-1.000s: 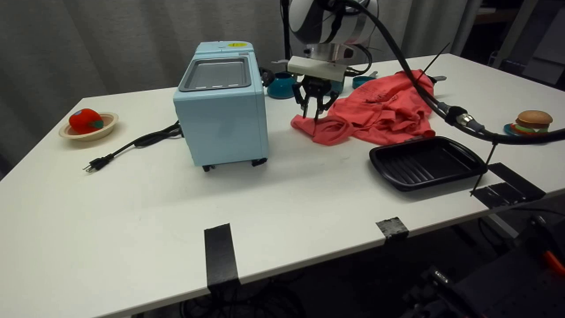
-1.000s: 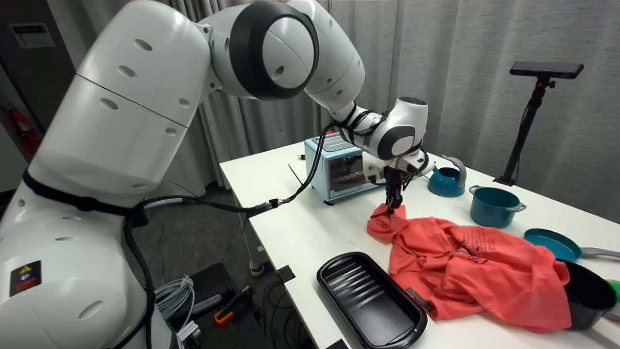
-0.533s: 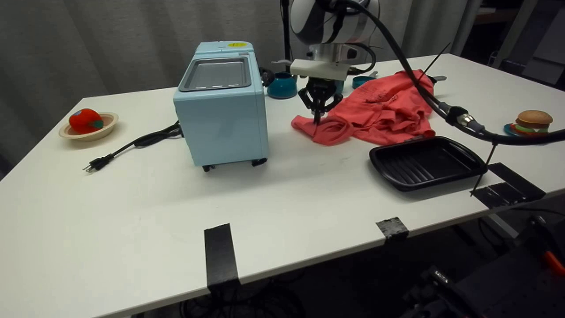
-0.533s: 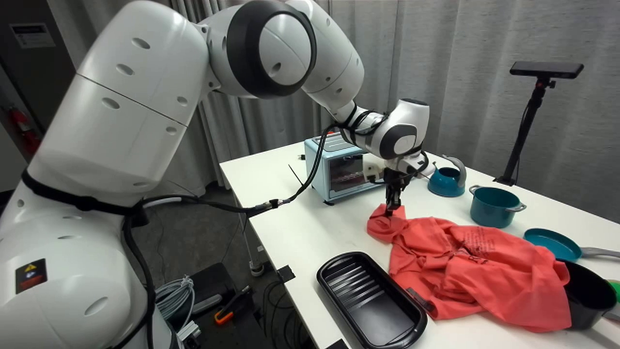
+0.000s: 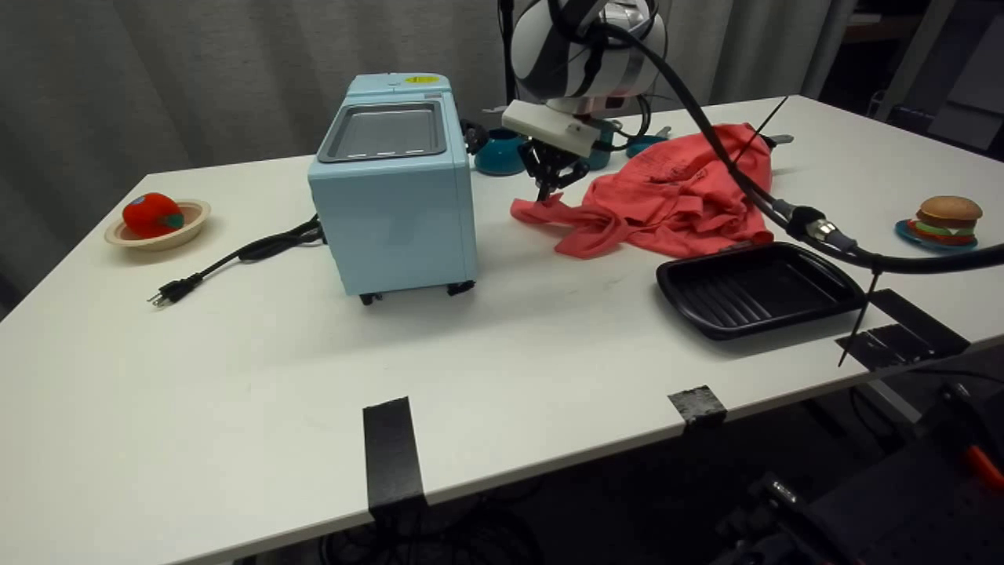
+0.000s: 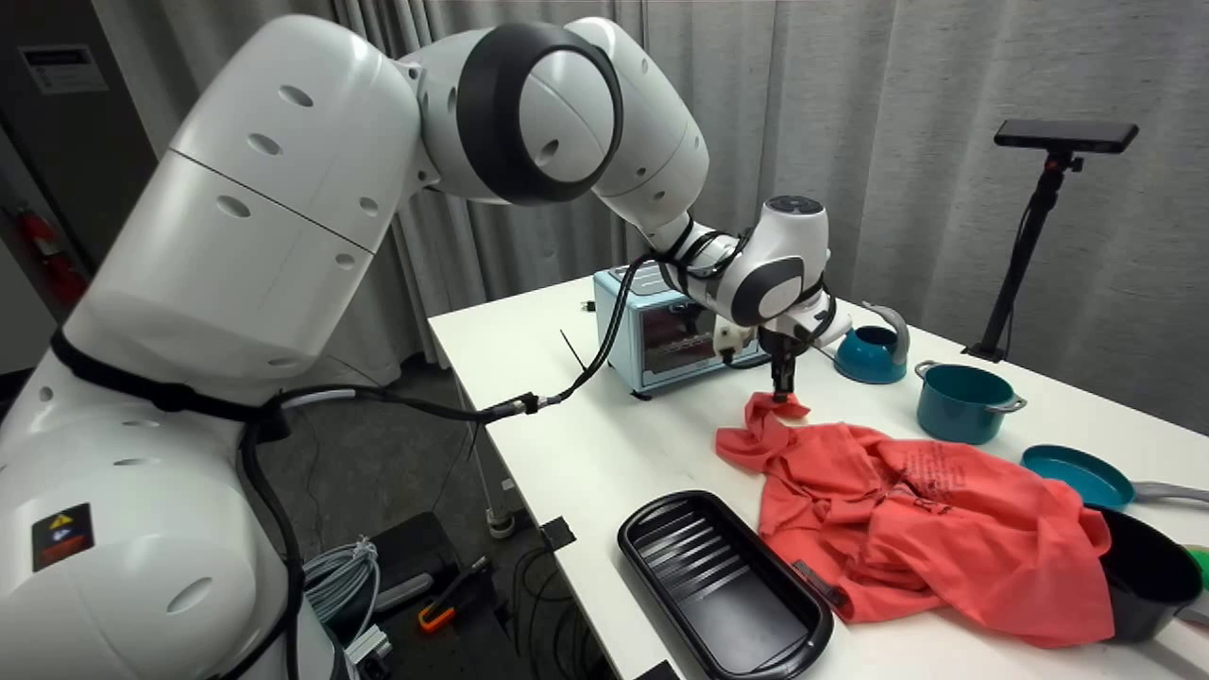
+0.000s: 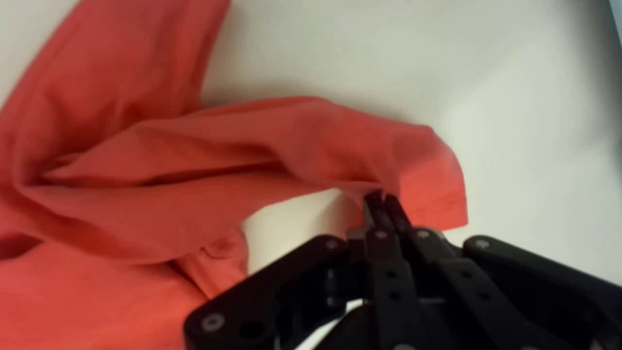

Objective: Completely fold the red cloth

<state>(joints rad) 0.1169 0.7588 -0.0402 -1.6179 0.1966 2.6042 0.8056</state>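
The red cloth [image 5: 682, 188] lies crumpled on the white table in both exterior views [image 6: 926, 538], with one narrow, sleeve-like end reaching toward the toaster oven. My gripper [image 7: 383, 197] is shut on that narrow end, a little in from its hem. The pinched part is lifted slightly and the strip behind it is pulled taut and twisted. The gripper also shows in both exterior views [image 5: 543, 196] [image 6: 782, 395], tilted, at the cloth's end. The cloth between the fingertips is mostly hidden.
A light blue toaster oven [image 5: 400, 212] stands close beside the gripper. A black baking tray [image 6: 723, 586] lies against the cloth's near edge. A teal kettle [image 6: 871, 354], teal pot [image 6: 965, 404], teal pan [image 6: 1077, 472] and black pot [image 6: 1148, 576] stand behind and beside the cloth.
The gripper was open over the cloth's narrow end, then shut on it. It has since tilted and moved slightly toward the kettle side, drawing that end along.
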